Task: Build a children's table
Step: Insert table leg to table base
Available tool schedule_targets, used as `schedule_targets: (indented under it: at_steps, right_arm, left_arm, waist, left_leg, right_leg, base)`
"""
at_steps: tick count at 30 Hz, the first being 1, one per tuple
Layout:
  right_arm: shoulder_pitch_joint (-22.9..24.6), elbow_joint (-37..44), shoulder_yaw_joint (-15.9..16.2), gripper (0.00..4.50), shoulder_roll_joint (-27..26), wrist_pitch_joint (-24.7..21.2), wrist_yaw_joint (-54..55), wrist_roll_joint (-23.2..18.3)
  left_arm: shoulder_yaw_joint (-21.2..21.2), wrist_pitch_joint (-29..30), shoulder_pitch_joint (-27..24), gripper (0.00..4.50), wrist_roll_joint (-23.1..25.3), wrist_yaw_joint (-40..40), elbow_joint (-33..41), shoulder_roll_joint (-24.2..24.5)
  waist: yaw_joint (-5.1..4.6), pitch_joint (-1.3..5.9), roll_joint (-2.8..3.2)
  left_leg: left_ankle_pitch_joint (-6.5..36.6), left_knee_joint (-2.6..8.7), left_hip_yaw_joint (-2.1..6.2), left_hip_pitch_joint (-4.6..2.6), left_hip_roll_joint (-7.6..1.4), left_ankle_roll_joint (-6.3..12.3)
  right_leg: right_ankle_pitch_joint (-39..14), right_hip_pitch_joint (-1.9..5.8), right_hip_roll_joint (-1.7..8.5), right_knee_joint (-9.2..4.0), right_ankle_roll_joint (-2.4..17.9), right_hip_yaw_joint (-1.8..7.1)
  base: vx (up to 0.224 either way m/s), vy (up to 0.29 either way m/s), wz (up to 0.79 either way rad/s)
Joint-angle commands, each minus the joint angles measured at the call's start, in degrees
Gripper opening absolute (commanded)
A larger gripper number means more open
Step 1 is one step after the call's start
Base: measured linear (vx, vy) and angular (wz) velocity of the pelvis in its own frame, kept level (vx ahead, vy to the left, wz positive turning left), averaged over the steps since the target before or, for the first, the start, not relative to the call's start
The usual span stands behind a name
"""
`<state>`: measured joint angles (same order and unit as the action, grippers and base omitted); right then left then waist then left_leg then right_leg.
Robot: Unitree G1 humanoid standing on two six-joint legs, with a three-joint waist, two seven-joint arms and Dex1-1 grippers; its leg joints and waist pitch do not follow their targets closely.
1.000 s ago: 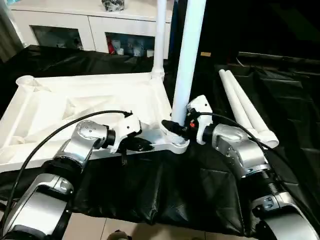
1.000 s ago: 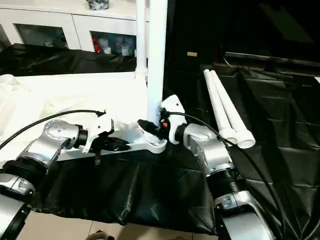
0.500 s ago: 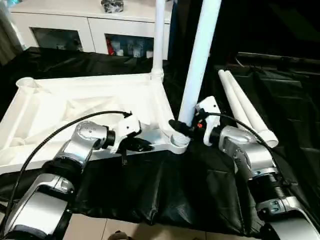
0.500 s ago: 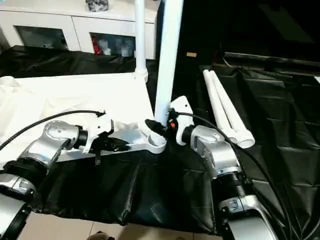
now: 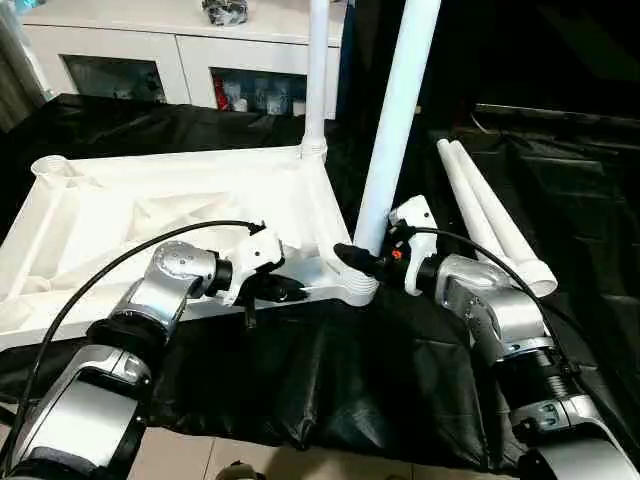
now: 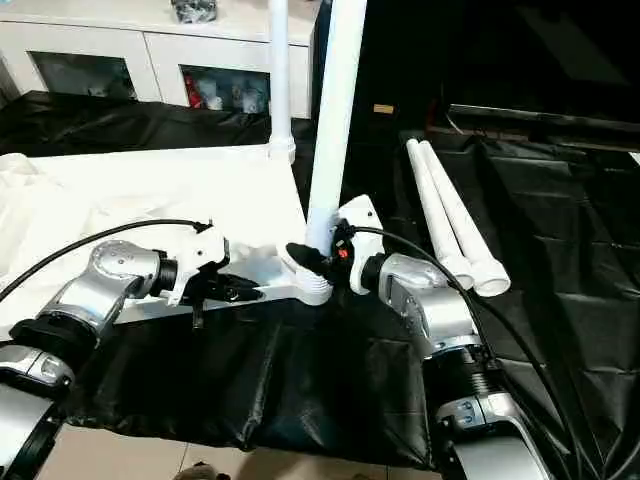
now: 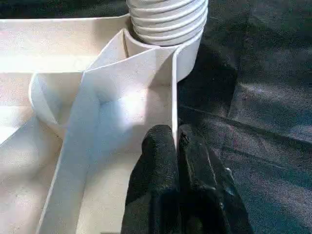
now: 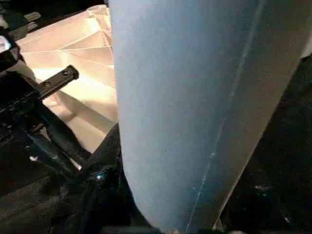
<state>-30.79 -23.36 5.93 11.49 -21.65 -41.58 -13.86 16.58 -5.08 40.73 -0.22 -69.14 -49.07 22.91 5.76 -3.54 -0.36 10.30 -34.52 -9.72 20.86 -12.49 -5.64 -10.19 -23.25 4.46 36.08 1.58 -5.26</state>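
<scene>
Both upright legs, the far one (image 5: 318, 70) and the near one (image 5: 398, 110), run off the top edge, their upper ends unseen. The tabletop (image 5: 150, 215) is cut off at the left edge, its near left corner out of frame. The near leg's foot is masked by the right gripper (image 5: 352, 256). Cabinet (image 5: 150, 60) contents behind the glass are too small to identify
</scene>
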Motion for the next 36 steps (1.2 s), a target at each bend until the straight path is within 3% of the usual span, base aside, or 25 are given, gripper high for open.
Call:
schedule_targets:
  at_steps: [1,6,15,18,23,30,33,35,36]
  right_arm:
    - [0.10,-1.70,-1.70,1.91,-0.37,0.98,0.80,-0.36]
    - [1.80,-4.19,-5.35,1.91,-2.35,2.81,1.09,-3.73]
    - [6.87,-4.89,-6.63,1.91,-3.64,6.12,-0.06,-5.05]
    - [8.89,-4.03,-5.91,1.91,-3.37,8.97,0.63,-3.07]
    - [10.62,-0.66,-0.52,1.91,-1.09,12.10,3.38,3.71]
    - [9.34,-0.92,2.05,1.91,-0.80,11.76,2.87,5.84]
    - [7.58,-2.89,3.45,1.91,-0.87,10.79,1.37,6.43]
    - [6.35,-4.84,5.05,1.91,-0.49,10.64,-0.37,7.17]
    - [6.01,-5.47,5.49,1.91,-0.28,10.82,-0.98,7.46]
  left_arm:
    - [-1.67,-1.03,1.13,0.00,-0.57,0.05,0.23,-0.54]
    - [-1.67,-1.11,1.23,0.00,-0.59,-0.06,0.27,-0.60]
    - [-1.81,-1.22,1.75,0.00,-0.56,0.35,-0.26,-0.91]
    - [-1.83,-1.33,1.80,0.00,-0.49,0.51,-0.35,-1.00]
    - [-1.76,-1.62,1.86,0.00,-0.18,0.87,-0.69,-1.10]
    - [-1.66,-1.95,1.54,0.00,0.08,0.96,-0.75,-1.20]
    - [-1.51,-1.92,1.11,0.00,0.08,0.53,-0.21,-1.07]
    - [-1.26,-1.93,0.81,0.00,0.06,-0.24,0.26,-0.89]
    - [-1.14,-1.91,0.69,0.00,0.05,-0.60,0.52,-0.78]
  waist:
    - [-0.18,4.47,0.91]
    - [-0.15,4.53,1.29]
    - [-0.08,4.57,1.58]
    - [-0.04,4.54,1.63]
    - [-0.11,4.30,1.49]
    - [-0.31,4.25,1.46]
    - [-0.52,4.21,1.07]
    - [-0.81,4.11,1.32]
    - [-0.89,4.13,0.99]
  left_leg:
    - [12.46,4.10,0.03,-0.67,-0.64,-1.04]
    - [13.01,4.09,0.07,-0.68,-0.70,-0.87]
    - [12.70,4.16,0.06,-0.61,-0.70,-0.04]
    - [13.21,4.26,0.06,-0.70,-0.75,-0.03]
    - [13.53,4.39,0.06,-0.69,-0.60,-0.45]
    - [14.93,4.49,0.12,-0.80,-0.67,-0.11]
    - [15.11,4.49,0.12,-0.72,-0.63,0.00]
    - [15.24,4.56,0.20,-0.67,-0.67,-0.05]
    - [15.29,4.51,0.11,-0.73,-0.69,0.03]
  right_leg:
    - [-13.24,3.31,3.74,-4.81,10.07,3.12]
    - [-12.66,3.32,3.86,-4.81,10.69,3.10]
    - [-12.18,3.40,3.79,-4.83,11.06,3.01]
    - [-13.20,3.32,3.81,-5.06,10.61,3.00]
    - [-16.05,3.28,3.73,-5.39,9.12,2.99]
    - [-16.85,3.14,3.76,-5.57,9.14,3.06]
    - [-17.93,3.17,3.80,-5.59,9.02,3.03]
    - [-18.51,3.15,3.74,-5.64,9.00,2.98]
    - [-18.47,3.06,3.76,-5.72,9.07,3.05]
  base:
    - [0.000,0.000,0.00]
    - [0.000,0.000,0.00]
    - [0.000,0.000,0.00]
    - [0.000,0.000,0.00]
    - [0.000,0.000,0.00]
    - [0.000,0.000,0.00]
    - [0.000,0.000,0.00]
    - [0.000,0.000,0.00]
    - [0.000,0.000,0.00]
